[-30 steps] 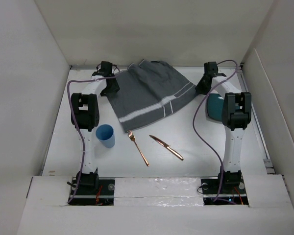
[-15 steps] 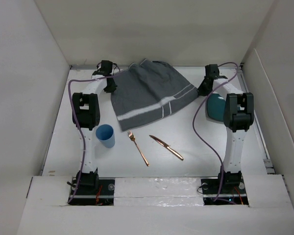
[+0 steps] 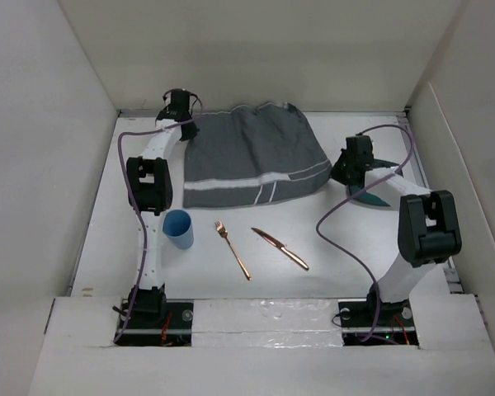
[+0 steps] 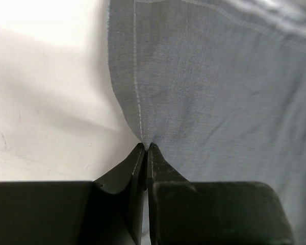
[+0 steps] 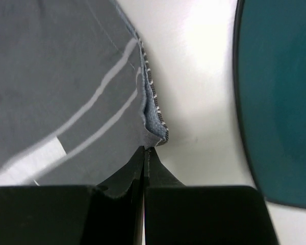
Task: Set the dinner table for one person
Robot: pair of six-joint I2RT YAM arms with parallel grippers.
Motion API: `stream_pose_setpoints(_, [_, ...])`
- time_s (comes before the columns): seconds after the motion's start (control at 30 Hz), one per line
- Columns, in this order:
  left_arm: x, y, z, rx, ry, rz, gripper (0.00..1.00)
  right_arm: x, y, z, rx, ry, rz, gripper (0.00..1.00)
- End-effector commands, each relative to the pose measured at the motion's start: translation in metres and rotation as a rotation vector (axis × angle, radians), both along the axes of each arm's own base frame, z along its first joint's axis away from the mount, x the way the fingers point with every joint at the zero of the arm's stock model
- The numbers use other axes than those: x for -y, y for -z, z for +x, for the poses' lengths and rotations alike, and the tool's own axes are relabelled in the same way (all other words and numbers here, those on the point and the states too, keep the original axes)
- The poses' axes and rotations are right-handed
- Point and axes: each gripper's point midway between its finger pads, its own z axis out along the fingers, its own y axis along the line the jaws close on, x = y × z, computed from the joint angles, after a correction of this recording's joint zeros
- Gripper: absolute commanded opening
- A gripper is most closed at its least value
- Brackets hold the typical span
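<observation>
We see the left gripper (image 4: 147,147) closed tight on the hemmed left edge of the grey placemat (image 3: 247,153), at the far left of the dinner table (image 3: 330,239); the cloth fans out from the pinch. The right gripper (image 5: 145,149) is likewise clamped shut on the placemat's right corner, by the white stripes. The placemat spreads across the far half of the white tabletop between the two grippers, its back edge bunched near the far wall. The teal plate (image 5: 280,102) sits just right of the gripped corner, apart from the cloth by a strip of bare table. The blue cup (image 3: 178,228) stands near the left arm, just in front of the placemat's near left corner. The fork (image 3: 233,249) and knife (image 3: 279,248) lie slantwise in the near middle, apart from each other and clear of the striped edge. Bare tabletop shows left of the cloth, and in front of the cutlery up to the arm bases.
</observation>
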Motion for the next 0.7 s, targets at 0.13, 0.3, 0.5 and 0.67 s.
stream_pose_setpoints(0.13, [0.002,-0.096,0.038,0.257,-0.003,-0.056,0.0,-0.014,0.005,-0.04,0.088,-0.024,0.038,0.0])
stream_pose_setpoints(0.3, [0.0,-0.114,0.042,0.312,0.002,-0.038,0.0,-0.025,0.011,-0.047,0.088,-0.062,0.053,0.0])
stream_pose_setpoints(0.5, [-0.01,-0.091,0.028,0.215,0.003,0.032,0.57,-0.035,0.006,-0.041,0.097,-0.1,0.064,0.0])
stream_pose_setpoints(0.67, [-0.025,-0.104,0.0,0.189,-0.05,0.077,0.76,-0.036,-0.006,-0.047,0.133,-0.101,0.061,0.0])
